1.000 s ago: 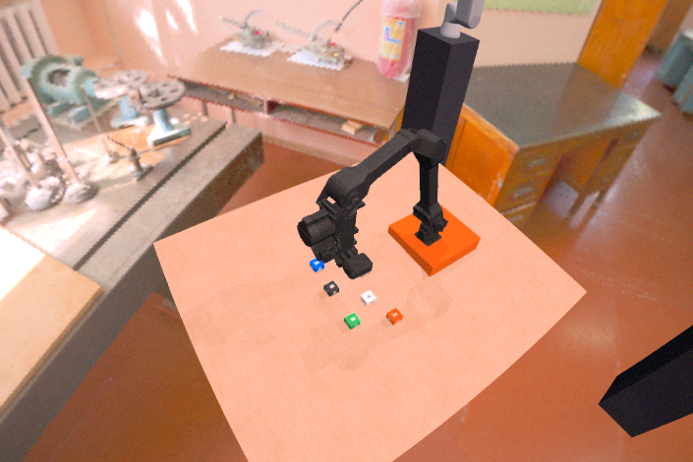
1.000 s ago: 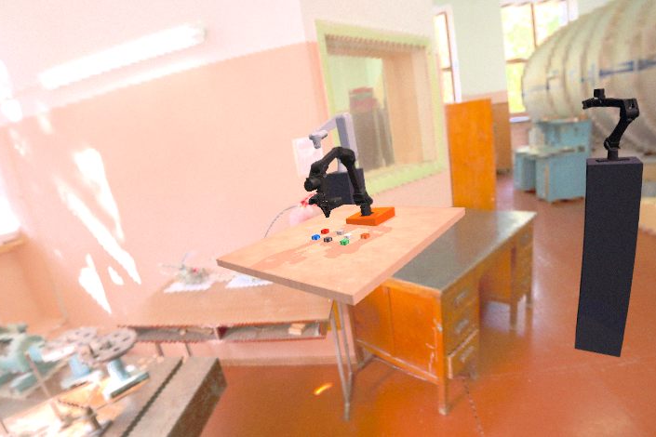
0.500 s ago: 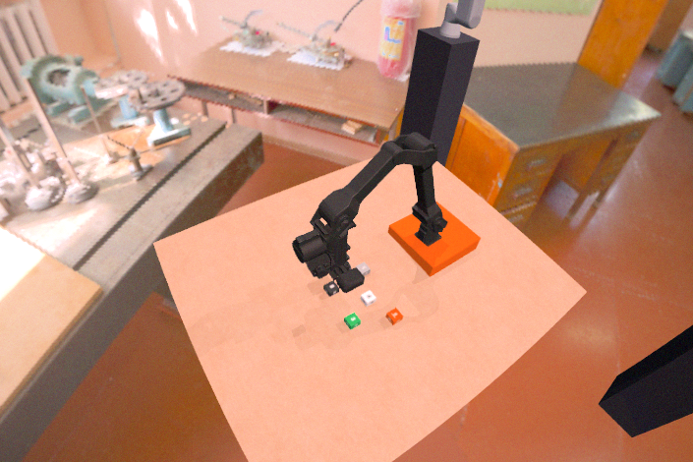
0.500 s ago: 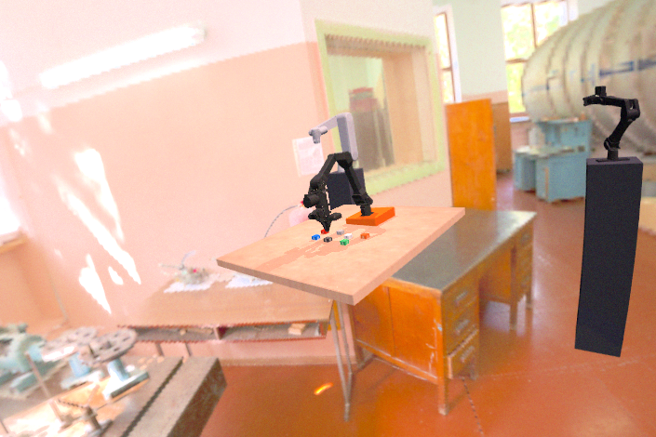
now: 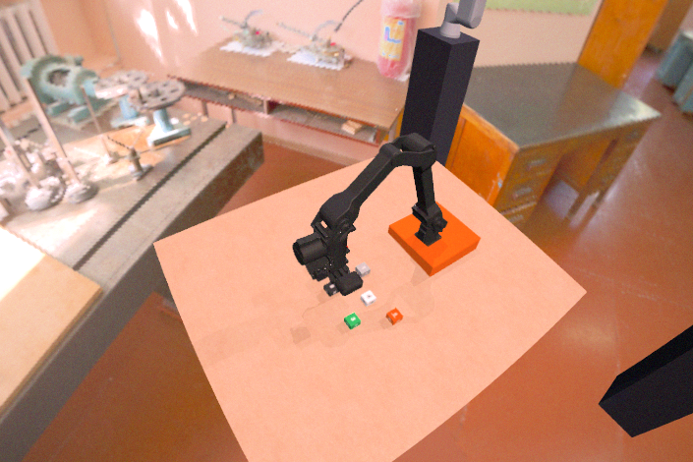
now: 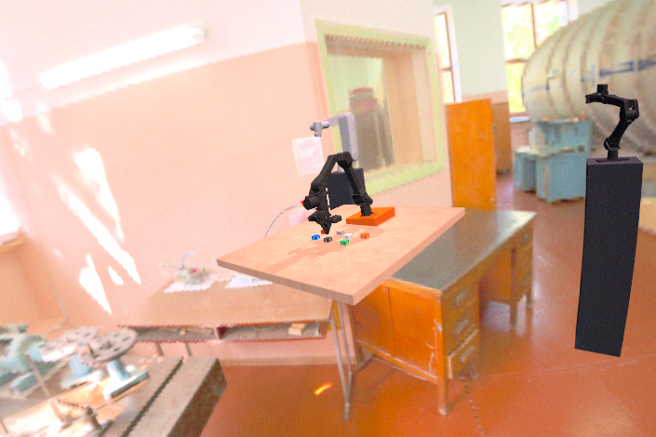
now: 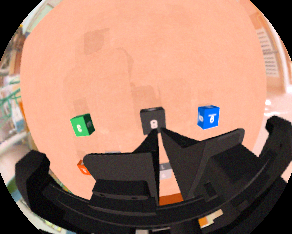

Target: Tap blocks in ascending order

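Observation:
My gripper (image 6: 328,231) (image 7: 158,131) is shut and empty, tips just above the black block (image 6: 328,239) (image 7: 151,116), which seems to show an 8; contact cannot be told. A blue block (image 6: 315,236) (image 7: 208,117) lies on one side, a green block (image 5: 352,321) (image 6: 343,242) (image 7: 82,125) on the other. A white block (image 5: 368,297), an orange block (image 5: 394,316) (image 6: 364,235) and a grey block (image 5: 363,268) (image 6: 340,232) lie nearer the arm's base. A red block (image 6: 323,231) is mostly hidden behind the gripper. Digits other than the black block's are hard to read.
The arm stands on an orange base plate (image 5: 456,242) (image 6: 385,215) on the tabletop (image 5: 303,392) (image 6: 410,242). The blocks stand close together. Other arms on dark pillars (image 5: 433,82) (image 6: 607,247) stand off the table.

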You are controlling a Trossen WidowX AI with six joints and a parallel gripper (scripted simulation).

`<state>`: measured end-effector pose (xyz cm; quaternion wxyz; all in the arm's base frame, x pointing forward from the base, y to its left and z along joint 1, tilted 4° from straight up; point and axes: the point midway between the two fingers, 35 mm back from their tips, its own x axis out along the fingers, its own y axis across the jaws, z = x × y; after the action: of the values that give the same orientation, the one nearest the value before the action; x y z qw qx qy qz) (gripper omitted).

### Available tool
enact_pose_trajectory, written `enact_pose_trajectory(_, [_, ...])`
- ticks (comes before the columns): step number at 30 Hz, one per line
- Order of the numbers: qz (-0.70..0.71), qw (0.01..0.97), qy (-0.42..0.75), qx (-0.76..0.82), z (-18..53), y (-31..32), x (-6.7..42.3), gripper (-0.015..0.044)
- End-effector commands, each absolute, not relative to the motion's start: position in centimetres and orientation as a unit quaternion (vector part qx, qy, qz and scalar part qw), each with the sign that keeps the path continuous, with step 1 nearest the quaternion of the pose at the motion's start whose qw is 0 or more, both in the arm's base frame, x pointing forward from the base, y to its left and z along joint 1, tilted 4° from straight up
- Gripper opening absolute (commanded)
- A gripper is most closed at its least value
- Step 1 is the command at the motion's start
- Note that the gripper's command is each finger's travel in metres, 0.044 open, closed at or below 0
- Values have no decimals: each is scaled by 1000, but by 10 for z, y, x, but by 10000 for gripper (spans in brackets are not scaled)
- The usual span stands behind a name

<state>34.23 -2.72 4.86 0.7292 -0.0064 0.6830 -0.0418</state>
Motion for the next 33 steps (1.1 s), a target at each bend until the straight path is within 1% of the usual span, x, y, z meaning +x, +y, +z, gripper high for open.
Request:
enact_pose_trajectory(1, [-39,728,684,-8,42,-27,342,20])
enact_pose_trajectory(14, [-39,728,684,-8,28,-28,342,20])
enact_pose_trajectory(17, [-39,728,684,-8,55,-26,341,20])
enact_pose_trajectory(23, [-39,728,684,-8,61,-26,340,20])
enact_pose_trajectory(29, [-39,728,684,-8,136,-21,336,20])
enact_pose_trajectory(33, [-39,728,684,-8,139,-21,336,20])
